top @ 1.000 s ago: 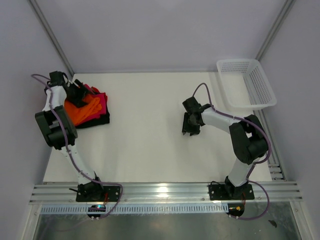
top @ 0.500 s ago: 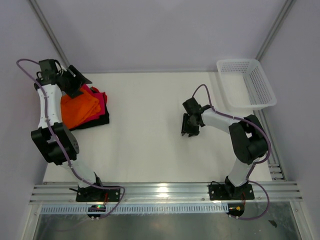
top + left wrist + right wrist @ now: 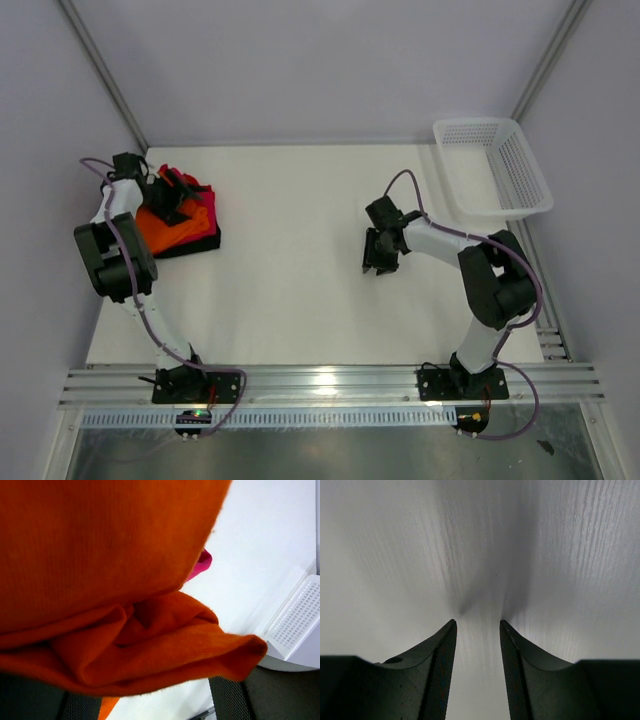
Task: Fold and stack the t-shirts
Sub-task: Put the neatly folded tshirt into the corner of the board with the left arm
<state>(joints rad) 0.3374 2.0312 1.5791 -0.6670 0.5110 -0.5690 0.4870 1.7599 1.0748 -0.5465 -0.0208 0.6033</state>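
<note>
The t-shirts lie stacked at the table's far left: the orange shirt [image 3: 160,228] on top, the magenta-pink shirt [image 3: 207,200] showing at its far right edge, the black shirt [image 3: 197,243] at the bottom. My left gripper [image 3: 172,193] is down on the far part of the stack. In the left wrist view bunched orange cloth [image 3: 125,580] fills the left and middle of the frame and hides the fingertips. The fingers [image 3: 232,697] stand wide apart with white table between them. A bit of magenta [image 3: 201,564] shows past the orange. My right gripper [image 3: 380,256] is open and empty just above bare table [image 3: 477,622].
A white plastic mesh basket [image 3: 520,165] stands at the far right corner, also in the left wrist view [image 3: 300,620]. Grey walls close in the left, back and right. An aluminium rail [image 3: 320,385] runs along the near edge.
My left gripper rose toward the back-left corner, then came down and to the right onto the stack. The orange shirt's far edge is now bunched. The right arm has not moved.
</note>
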